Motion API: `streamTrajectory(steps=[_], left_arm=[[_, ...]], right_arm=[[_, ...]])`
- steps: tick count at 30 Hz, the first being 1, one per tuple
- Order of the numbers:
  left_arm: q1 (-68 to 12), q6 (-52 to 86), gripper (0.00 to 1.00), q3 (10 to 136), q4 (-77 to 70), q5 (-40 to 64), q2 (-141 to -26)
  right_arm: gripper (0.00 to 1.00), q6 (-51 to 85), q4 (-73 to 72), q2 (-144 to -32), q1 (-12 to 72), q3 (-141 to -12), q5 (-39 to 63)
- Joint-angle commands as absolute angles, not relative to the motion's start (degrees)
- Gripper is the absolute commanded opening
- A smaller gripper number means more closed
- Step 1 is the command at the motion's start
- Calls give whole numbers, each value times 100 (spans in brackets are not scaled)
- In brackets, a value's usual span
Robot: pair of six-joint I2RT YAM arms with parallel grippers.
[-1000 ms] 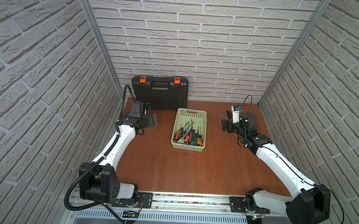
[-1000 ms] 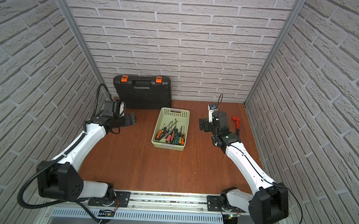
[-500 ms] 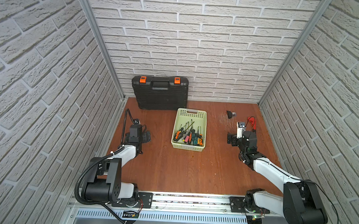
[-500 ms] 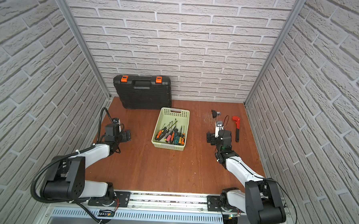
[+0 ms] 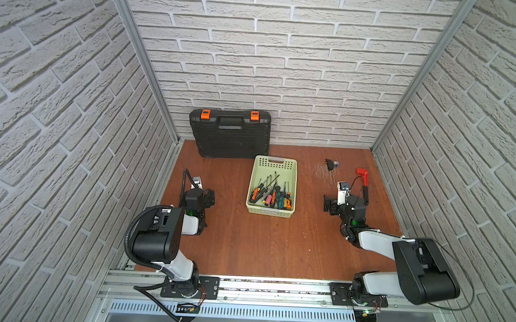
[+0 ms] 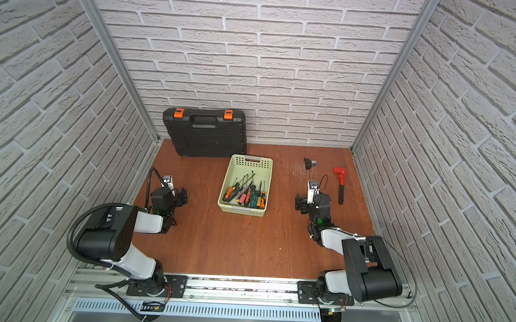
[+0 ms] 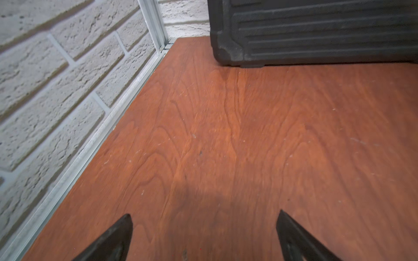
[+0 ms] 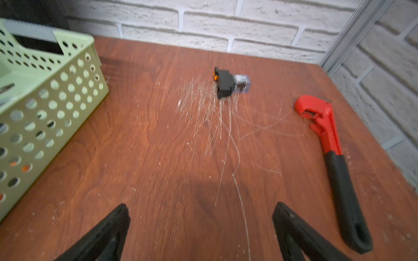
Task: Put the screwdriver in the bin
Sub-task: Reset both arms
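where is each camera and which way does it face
Top views: high over the front rail, looking down at the table; left arm, right arm, bin, toolcase show.
Left wrist: on the left arm, facing the toolcase's corner; open left gripper shows.
Right wrist: on the right arm, facing the back wall past bin and wrench; open right gripper shows.
Shared: toolcase in top views and left wrist; bin, wrench in top views and right wrist.

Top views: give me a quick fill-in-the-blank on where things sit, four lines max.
The screwdrivers lie ____ the bin.
The red wrench lies on the robot's ____ side of the bin.
The left pincer and right pincer are both ____, holding nothing.
The black toolcase has two ____ latches.
Missing words: inside; right; open; orange.
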State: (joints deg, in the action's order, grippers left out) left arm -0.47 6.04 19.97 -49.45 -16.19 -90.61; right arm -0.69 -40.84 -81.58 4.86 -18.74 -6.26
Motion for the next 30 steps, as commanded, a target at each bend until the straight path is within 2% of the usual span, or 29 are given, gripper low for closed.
streamTrajectory(steps=[1, 6, 30], left_arm=[[98, 638, 98, 2066, -5620, -1551, -9040], [257, 732, 98, 2130, -5431, -1238, -9017], [254, 725, 98, 2125, -5450, -1238, -9019]], right_arm=[[99, -87, -5689, -8591, 466, -1704, -418], [99, -44, -4727, -8455, 453, -2094, -528], [99, -31, -4794, -8433, 439, -2048, -501]])
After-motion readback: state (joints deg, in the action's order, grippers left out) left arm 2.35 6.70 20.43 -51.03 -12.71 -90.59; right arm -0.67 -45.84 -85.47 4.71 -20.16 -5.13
